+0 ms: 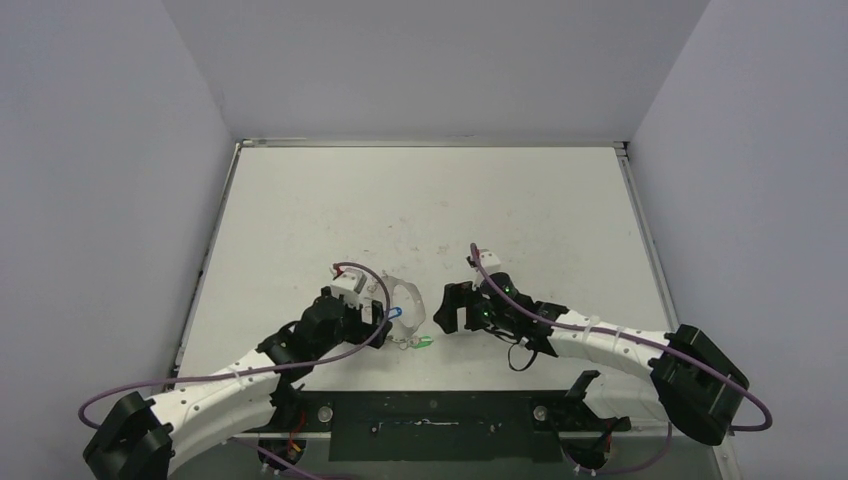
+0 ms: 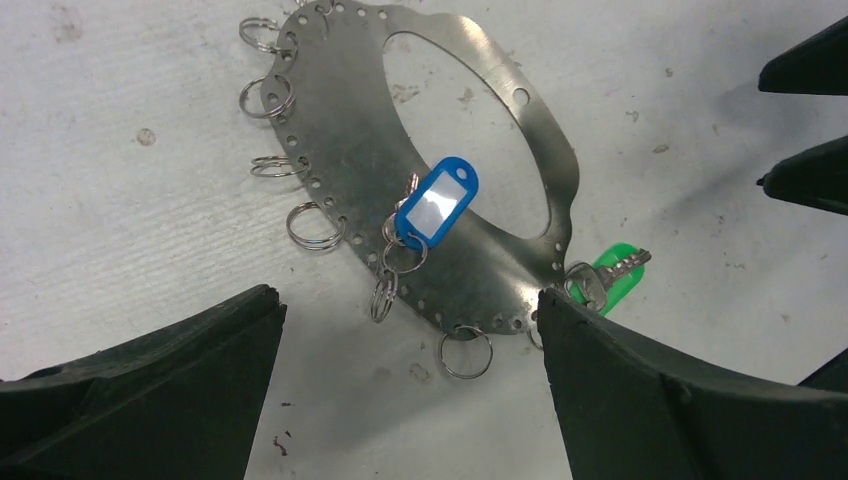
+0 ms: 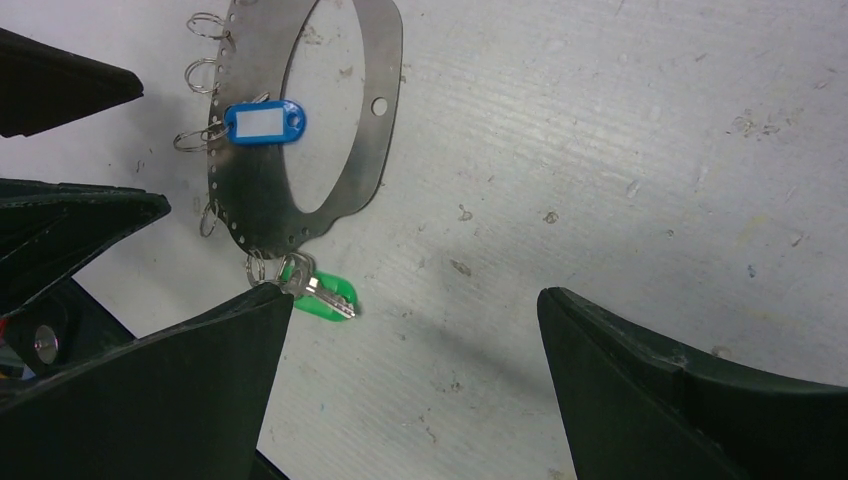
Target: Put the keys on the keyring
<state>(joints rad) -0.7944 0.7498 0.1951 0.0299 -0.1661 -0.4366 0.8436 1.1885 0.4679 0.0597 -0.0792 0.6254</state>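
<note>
The keyring (image 2: pixel 350 150), a flat metal band with holes and small split rings (image 2: pixel 315 225) round its rim, lies flat on the table (image 2: pixel 120 200) between the two arms; the blue tag (image 2: pixel 437 200) rests on the band, its end among a cluster of split rings at the near rim; the green tag (image 2: pixel 622 282), with its key on top, lies on the table just off the band's edge, touching or nearly touching one more split ring; whether either key is truly threaded cannot be told; the left gripper (image 2: pixel 408 300) hangs over the near rim with its jaws spread wide and nothing between them; the right gripper (image 3: pixel 415 295) hovers beside the band, jaws likewise spread and empty, the green tag near its left finger; the step in hand looks like a let-go over the ring, with the green key the likely one to check or finish; to do it well the left arm should rise straight up, so that neither finger catches a split ring and drags the band; if the green key is loose, one gripper should pin the band flat on a bare stretch away from the rings, while the other takes the key by its tag, not its small metal loop, and brings it in low and slow; these parts are thin and slippery, so a light pinch and small moves will serve best.
</note>
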